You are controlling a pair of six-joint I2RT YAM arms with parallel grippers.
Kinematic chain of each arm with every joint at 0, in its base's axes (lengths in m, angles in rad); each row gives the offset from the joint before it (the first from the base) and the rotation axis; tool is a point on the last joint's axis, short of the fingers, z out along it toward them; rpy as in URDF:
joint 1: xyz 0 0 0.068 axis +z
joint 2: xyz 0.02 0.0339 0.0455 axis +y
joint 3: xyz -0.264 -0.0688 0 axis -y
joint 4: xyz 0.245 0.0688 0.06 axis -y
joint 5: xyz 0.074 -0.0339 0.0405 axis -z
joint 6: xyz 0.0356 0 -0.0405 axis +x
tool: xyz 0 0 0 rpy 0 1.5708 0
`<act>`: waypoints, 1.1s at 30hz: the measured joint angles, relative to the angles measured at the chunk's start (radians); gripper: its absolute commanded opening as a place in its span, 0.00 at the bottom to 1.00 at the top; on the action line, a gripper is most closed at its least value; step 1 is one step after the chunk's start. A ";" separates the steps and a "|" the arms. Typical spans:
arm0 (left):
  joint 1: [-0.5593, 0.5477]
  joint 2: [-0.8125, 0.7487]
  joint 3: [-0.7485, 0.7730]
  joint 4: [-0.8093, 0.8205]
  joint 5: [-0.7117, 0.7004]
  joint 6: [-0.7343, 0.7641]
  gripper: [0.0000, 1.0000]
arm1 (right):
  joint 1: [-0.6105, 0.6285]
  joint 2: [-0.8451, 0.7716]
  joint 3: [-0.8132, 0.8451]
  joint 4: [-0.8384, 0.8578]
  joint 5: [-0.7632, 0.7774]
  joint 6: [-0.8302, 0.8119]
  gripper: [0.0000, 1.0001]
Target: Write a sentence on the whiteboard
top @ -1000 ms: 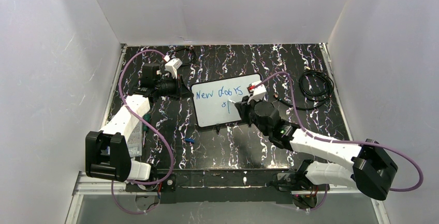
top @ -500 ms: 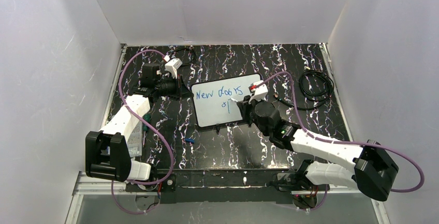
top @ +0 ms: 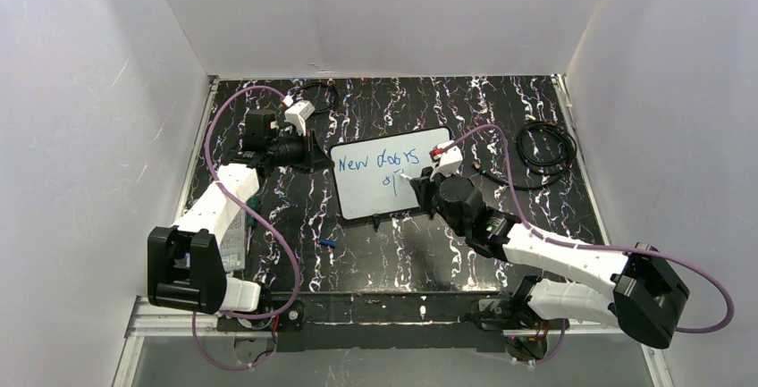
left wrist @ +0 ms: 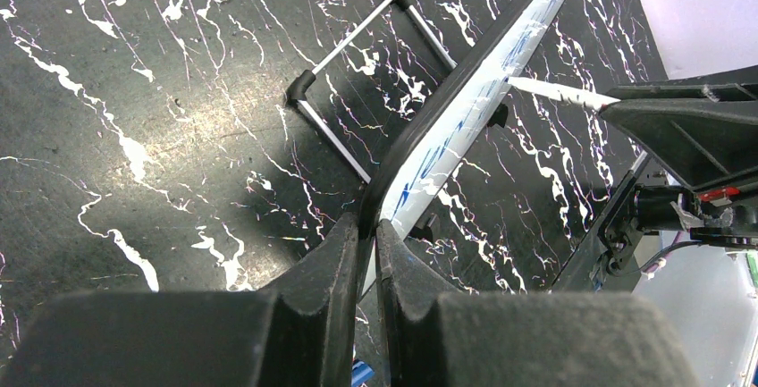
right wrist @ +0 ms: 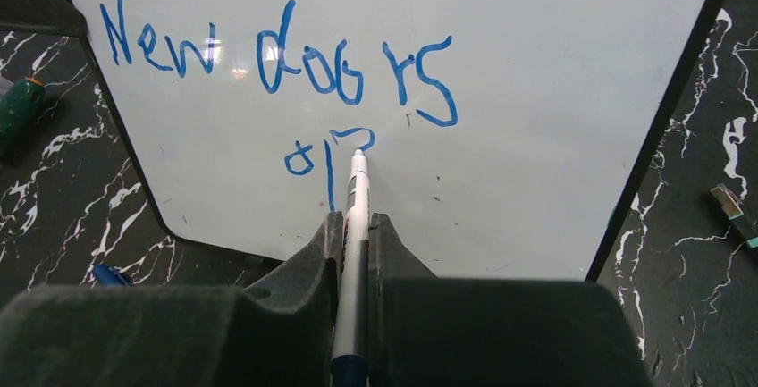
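Clamping the whiteboard (left wrist: 467, 112) edge, left gripper (left wrist: 366, 229) steadies it so right gripper (right wrist: 356, 220), pinching a marker (right wrist: 359, 180), can write.

The whiteboard (right wrist: 536, 74) has a smooth, glossy white face with a small glare spot in the blue ink of the sentence (right wrist: 277, 56), and a thin dark frame that looks like matt plastic. Under it the table (left wrist: 107, 92) is black, white-veined and marble-look, with a dull sheen and fine scuffs. Against the whiteboard's face the marker (right wrist: 357, 199) shows a smooth white plastic barrel between the matt black, grainy fingers (right wrist: 295, 315) of the right gripper (right wrist: 356, 222).
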 measured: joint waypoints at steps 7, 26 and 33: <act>0.000 0.000 0.000 0.000 0.000 0.000 0.00 | 0.000 0.025 0.000 0.012 -0.044 0.014 0.01; -0.001 -0.002 0.000 -0.001 0.000 0.000 0.00 | 0.001 -0.043 -0.024 0.011 -0.038 0.029 0.01; -0.001 -0.002 0.000 -0.001 0.000 0.000 0.00 | 0.001 -0.043 -0.048 -0.012 -0.011 0.029 0.01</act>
